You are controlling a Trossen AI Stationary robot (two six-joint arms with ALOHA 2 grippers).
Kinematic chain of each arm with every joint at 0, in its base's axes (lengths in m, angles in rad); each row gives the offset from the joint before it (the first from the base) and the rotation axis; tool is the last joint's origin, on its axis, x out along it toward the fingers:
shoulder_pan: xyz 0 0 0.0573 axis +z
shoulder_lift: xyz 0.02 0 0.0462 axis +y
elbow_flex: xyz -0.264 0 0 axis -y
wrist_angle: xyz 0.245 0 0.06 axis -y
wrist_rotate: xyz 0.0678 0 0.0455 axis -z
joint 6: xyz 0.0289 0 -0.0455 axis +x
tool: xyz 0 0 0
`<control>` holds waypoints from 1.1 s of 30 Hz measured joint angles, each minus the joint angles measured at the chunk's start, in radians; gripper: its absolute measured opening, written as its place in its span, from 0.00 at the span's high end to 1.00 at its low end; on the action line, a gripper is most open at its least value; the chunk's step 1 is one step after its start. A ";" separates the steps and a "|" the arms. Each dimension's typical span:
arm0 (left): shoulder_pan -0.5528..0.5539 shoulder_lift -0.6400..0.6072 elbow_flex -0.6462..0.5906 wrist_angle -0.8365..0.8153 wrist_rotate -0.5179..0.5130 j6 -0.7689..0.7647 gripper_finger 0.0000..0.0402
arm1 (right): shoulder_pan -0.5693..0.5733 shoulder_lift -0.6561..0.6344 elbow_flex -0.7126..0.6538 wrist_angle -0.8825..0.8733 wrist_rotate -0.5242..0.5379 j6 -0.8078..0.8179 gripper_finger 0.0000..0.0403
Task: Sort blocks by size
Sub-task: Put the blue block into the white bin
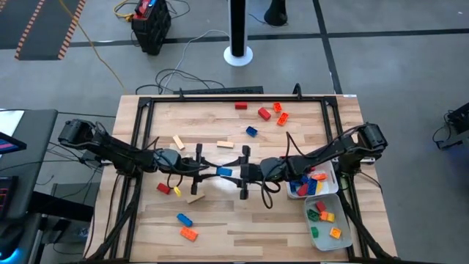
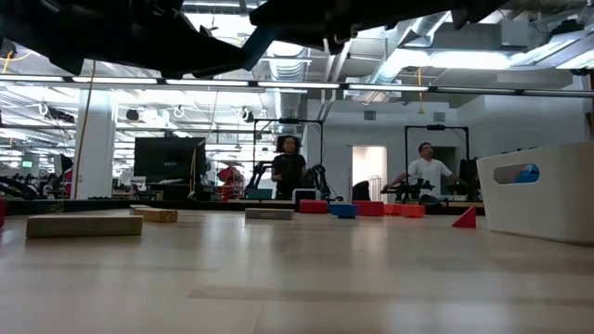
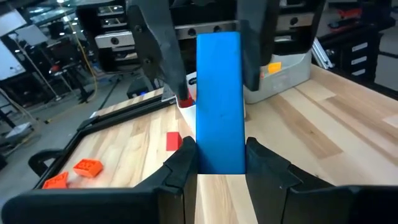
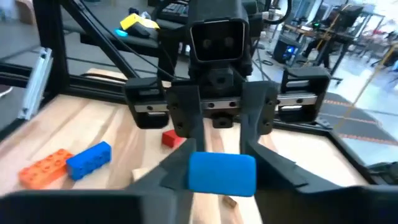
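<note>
A blue oblong block (image 1: 224,171) hangs above the middle of the table between my two grippers, which face each other. My left gripper (image 3: 221,163) is shut on the end nearer to it. My right gripper (image 4: 222,177) comes level from the table's right. Its fingers (image 3: 158,56) stand open on either side of the block's other end (image 4: 222,173), with a narrow gap showing on one side. Other blocks lie loose on the wood: red and orange ones (image 1: 265,112) far off, tan ones (image 1: 178,141), and a blue and an orange one (image 1: 186,226) near the front. My left gripper pinches the blue block's two long sides (image 3: 219,155) between its two fingers, at the end nearest that gripper. The fingers come level from the table's left and lie along the block. The block sticks straight out past the fingertips toward my right gripper, level and clear of the table.
Two white trays (image 1: 333,176) (image 1: 344,233) with several coloured blocks stand at the table's right side, under my right arm. A black frame (image 1: 139,132) runs around the table. People stand in the room far behind the table.
</note>
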 joint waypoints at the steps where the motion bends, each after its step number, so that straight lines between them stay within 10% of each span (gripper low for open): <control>1: 0.000 0.000 0.000 0.000 0.001 0.004 0.75 | -0.004 0.000 0.000 0.000 -0.005 0.000 0.57; 13: 0.001 0.000 0.000 -0.089 -0.146 -0.038 0.52 | 0.001 -0.038 0.001 -0.279 -0.002 0.139 0.67; 26: 0.001 -0.003 0.099 -0.490 -0.146 -0.178 0.45 | 0.081 -0.331 0.002 -1.345 -0.002 0.786 0.67; 33: 0.001 -0.003 0.122 -0.544 -0.148 -0.193 0.45 | 0.102 -0.431 0.001 -1.614 0.001 1.012 0.67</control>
